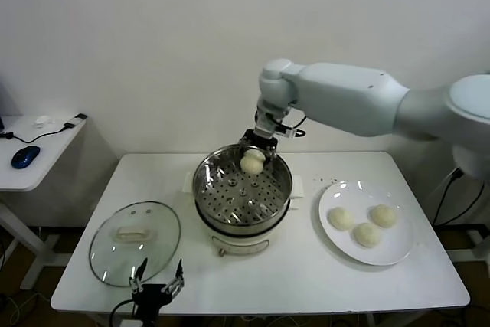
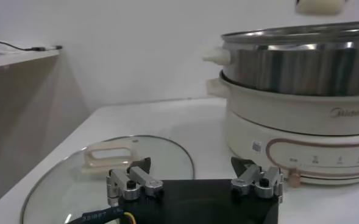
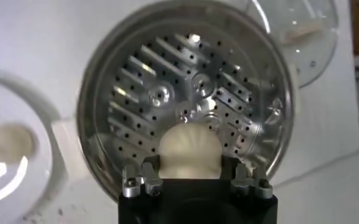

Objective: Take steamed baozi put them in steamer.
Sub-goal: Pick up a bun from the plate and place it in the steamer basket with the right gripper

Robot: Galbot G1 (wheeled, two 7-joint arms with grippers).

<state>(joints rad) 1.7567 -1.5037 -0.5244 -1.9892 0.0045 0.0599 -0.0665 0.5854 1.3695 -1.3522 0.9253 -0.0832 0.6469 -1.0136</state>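
My right gripper (image 1: 256, 151) is shut on one steamed baozi (image 1: 251, 162), a cream-white bun, just inside the far rim of the steamer (image 1: 230, 197). In the right wrist view the bun (image 3: 189, 146) sits between the fingers of the gripper (image 3: 190, 164), above the bare perforated tray of the steamer (image 3: 167, 85). Three more baozi (image 1: 341, 218) (image 1: 367, 234) (image 1: 383, 215) lie on the white plate (image 1: 398, 252) to the right. My left gripper (image 1: 157, 279) stands open and holds nothing at the table's front edge, beside the glass lid.
The round glass lid (image 1: 134, 241) with its white handle lies flat on the table left of the steamer, right before the left gripper (image 2: 191, 165). A side desk with a blue mouse (image 1: 24, 156) stands at the far left.
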